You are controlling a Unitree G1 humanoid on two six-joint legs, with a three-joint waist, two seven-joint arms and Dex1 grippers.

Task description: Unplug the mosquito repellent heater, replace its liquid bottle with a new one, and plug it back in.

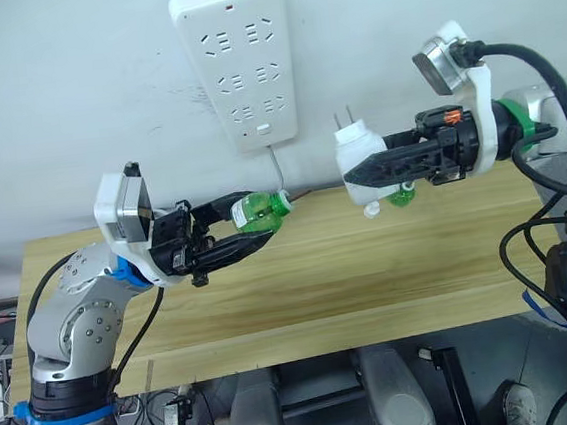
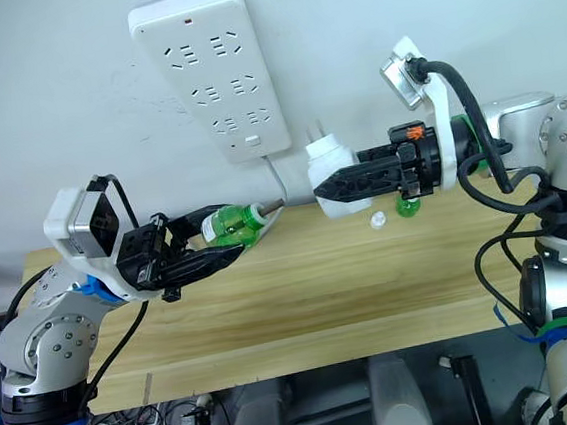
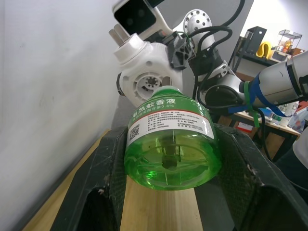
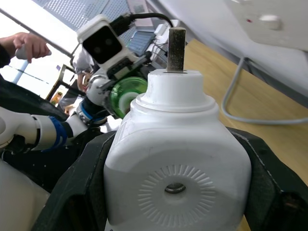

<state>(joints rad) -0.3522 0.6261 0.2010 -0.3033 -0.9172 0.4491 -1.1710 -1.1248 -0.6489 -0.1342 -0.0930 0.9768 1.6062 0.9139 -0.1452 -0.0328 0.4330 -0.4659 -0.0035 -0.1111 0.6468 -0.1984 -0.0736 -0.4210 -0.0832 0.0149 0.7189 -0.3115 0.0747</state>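
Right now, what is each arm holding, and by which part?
The left gripper holds a green bottle by its round body. The right gripper clamps the white heater across its sides, prongs pointing up.

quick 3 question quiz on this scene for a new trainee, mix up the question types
1. True or false: the mosquito repellent heater is plugged into the power strip.
2. Which gripper holds the green bottle? A) left B) right C) neither
3. Fill in: behind the heater, a small white cap and another green bottle sit on the wooden ____.

Key
1. False: the right gripper holds it in the air, prongs bare.
2. A: the left gripper is shut on it.
3. table
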